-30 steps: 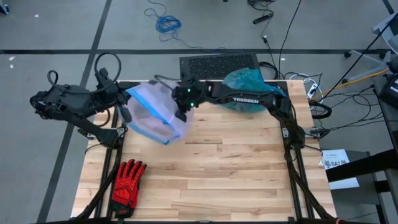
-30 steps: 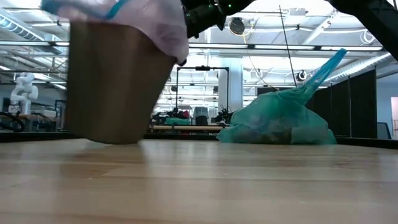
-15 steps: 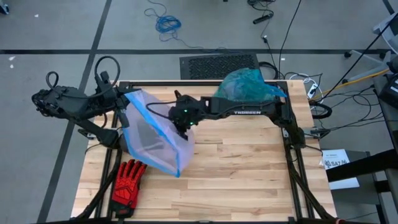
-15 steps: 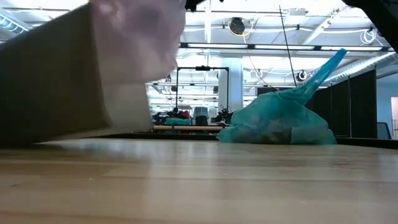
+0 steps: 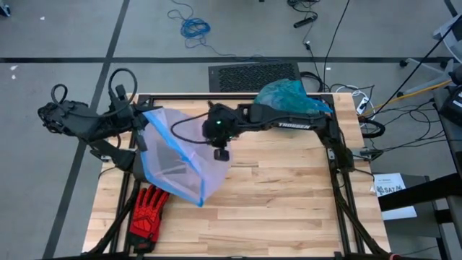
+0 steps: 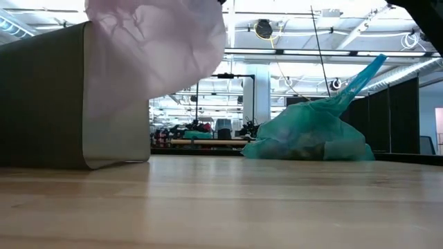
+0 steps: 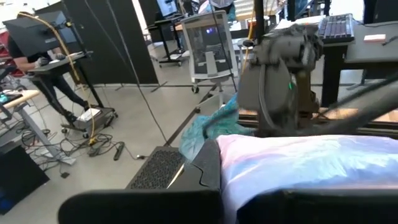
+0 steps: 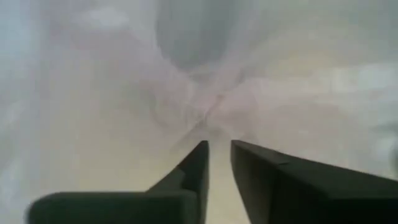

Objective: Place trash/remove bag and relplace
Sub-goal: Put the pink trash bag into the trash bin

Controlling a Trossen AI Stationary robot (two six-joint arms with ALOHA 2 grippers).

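Observation:
The teal-green bag (image 5: pixel 285 100) (image 6: pixel 308 135) sits knotted on its base at the table's far right. The trash is hidden. A dark bin (image 6: pixel 69 97) lined with a lilac, blue-rimmed bag (image 5: pixel 180 155) (image 6: pixel 159 41) rests on the table at the left, upright, its mouth facing up in the high view. My left gripper (image 5: pixel 142 123) is shut at the liner's far-left rim. My right gripper (image 5: pixel 221 153) (image 8: pixel 219 149) hangs over the liner's right side, open by a narrow gap, pointing at a pucker in the film (image 8: pixel 211 109). My left gripper holds the lilac liner at its rim (image 7: pixel 229 186), where the film folds over the bin's edge, coming nearly level from the table's left. Its own fingers hide the place of contact. The bin rests on the table. My right gripper's tips stand just short of the puckered film; I cannot tell whether they touch it.
A red-and-black glove (image 5: pixel 148 211) lies near the table's front left corner, just in front of the bin. The middle and right of the wooden tabletop (image 5: pixel 289 195) are bare boards. Cables and a black mat lie on the floor beyond the far edge.
The lined bin, which was lifted and tilted at the far left, has swung toward the near edge and come down onto the table. My right gripper moved with it toward the near edge, then rose and turned.

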